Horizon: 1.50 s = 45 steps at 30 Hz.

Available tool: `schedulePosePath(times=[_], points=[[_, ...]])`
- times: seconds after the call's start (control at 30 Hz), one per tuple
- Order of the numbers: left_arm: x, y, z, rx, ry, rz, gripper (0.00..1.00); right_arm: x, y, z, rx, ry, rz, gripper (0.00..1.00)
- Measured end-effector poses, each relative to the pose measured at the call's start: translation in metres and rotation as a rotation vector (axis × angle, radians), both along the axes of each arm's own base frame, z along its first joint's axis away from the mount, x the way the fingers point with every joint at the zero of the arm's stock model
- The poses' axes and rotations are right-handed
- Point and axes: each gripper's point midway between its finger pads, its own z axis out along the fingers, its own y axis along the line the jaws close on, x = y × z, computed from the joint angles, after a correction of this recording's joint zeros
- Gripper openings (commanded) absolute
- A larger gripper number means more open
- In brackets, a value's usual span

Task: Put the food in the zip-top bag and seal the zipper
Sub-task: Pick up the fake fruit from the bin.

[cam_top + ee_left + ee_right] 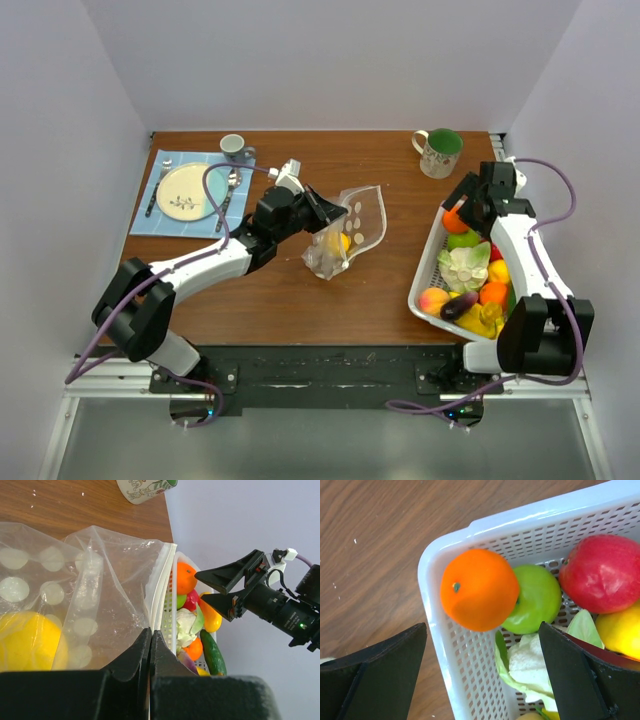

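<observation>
Clear spotted plastic zip-top bag [352, 228] stands mid-way across the brown wooden table [400, 300]. White slotted plastic basket [431, 595] sits at the right. Left gripper [150, 631], fully closed, pinches the bag's edge, which the left wrist view shows. Right gripper [482, 630] is spread wide and empty over a round orange fruit [479, 590].

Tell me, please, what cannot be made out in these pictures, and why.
- Top external view: what is inside the zip-top bag; plastic and the left gripper hide all but a yellow piece.
- Left wrist view: lower end of the zipper, behind the fingers.
- Right wrist view: most of the basket, cut by the frame.
</observation>
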Motion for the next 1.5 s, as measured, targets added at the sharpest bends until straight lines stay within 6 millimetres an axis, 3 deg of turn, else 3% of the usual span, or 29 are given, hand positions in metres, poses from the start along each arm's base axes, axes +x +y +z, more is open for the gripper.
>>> schedulePosePath(times=[0.23,0.33,0.53,0.7,0.87,1.13,1.33,1.5], points=[[-0.001,0.000,0.000,0.001,-0.001,-0.006,0.00,0.014,-0.013,-0.023,0.049,0.000,-0.029,0.95],[-0.001,0.000,0.000,0.001,0.000,-0.005,0.00,0.020,-0.014,-0.039,0.080,0.017,-0.032,0.88],[-0.001,0.000,-0.002,0.006,0.005,-0.005,0.00,0.032,-0.013,-0.039,0.104,-0.022,-0.034,0.48],[-0.001,0.000,-0.002,0.007,0.006,-0.004,0.00,0.032,-0.013,-0.038,0.107,-0.027,-0.036,0.34],[-0.001,0.000,-0.002,0.007,0.005,-0.005,0.00,0.027,-0.013,-0.029,0.099,-0.036,-0.027,0.28],[-0.001,0.000,-0.002,0.006,0.006,-0.005,0.00,0.013,-0.009,0.016,0.082,-0.127,-0.001,0.26],[0.000,-0.001,-0.006,0.009,0.010,-0.006,0.00,0.001,0.019,0.046,0.107,-0.195,0.088,0.26],[0.001,-0.003,-0.012,0.014,0.019,-0.010,0.00,-0.011,0.106,0.078,0.139,-0.267,0.319,0.26]])
